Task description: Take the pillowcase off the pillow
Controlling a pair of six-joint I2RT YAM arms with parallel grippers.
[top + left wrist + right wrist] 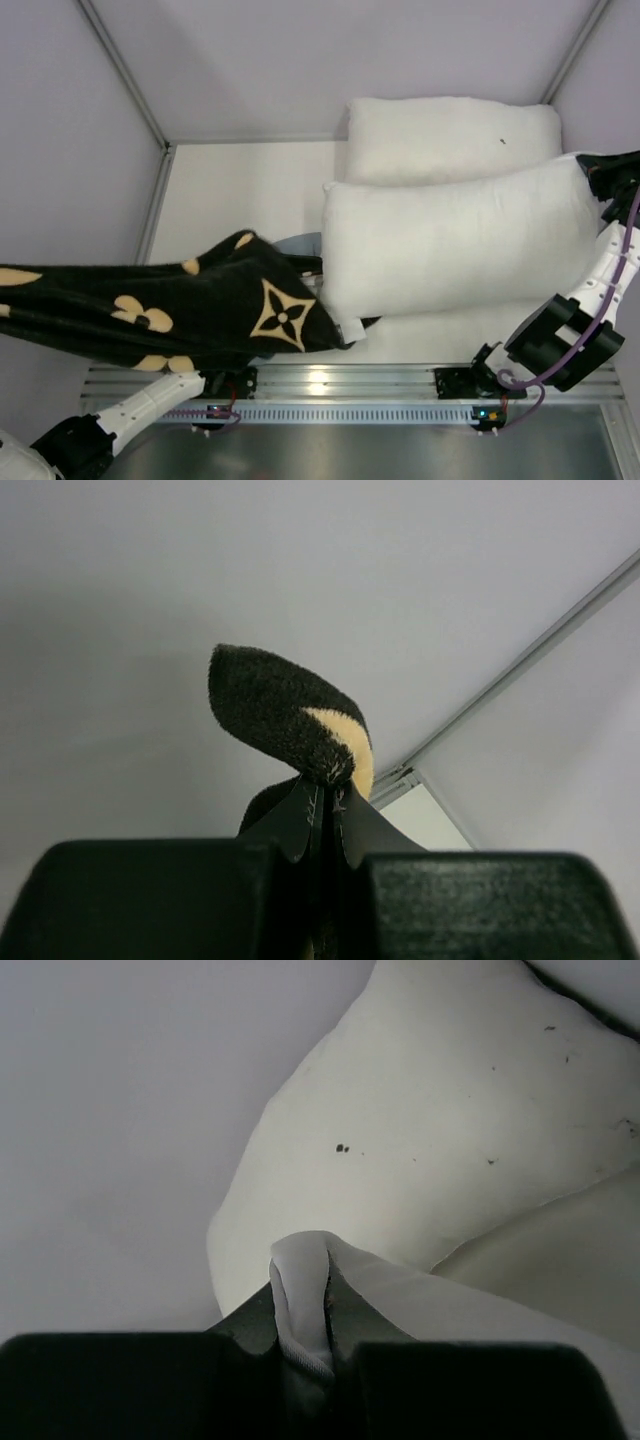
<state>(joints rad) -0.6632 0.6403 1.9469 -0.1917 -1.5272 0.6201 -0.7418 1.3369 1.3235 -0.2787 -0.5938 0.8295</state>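
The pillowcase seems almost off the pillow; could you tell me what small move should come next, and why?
Probably pull the left end effector slightly farther left. It is shut on a fold of the pillowcase, which is stretched leftward but seems to lap the near-left corner of the pillow, while the right end effector pinches the opposite end.

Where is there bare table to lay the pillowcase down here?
Best patch: bare table far-left, between the wall rail, the pillowcase and the pillow. A narrow strip lies before the pillow, by the near rail. The right side is crowded: second pillow behind.
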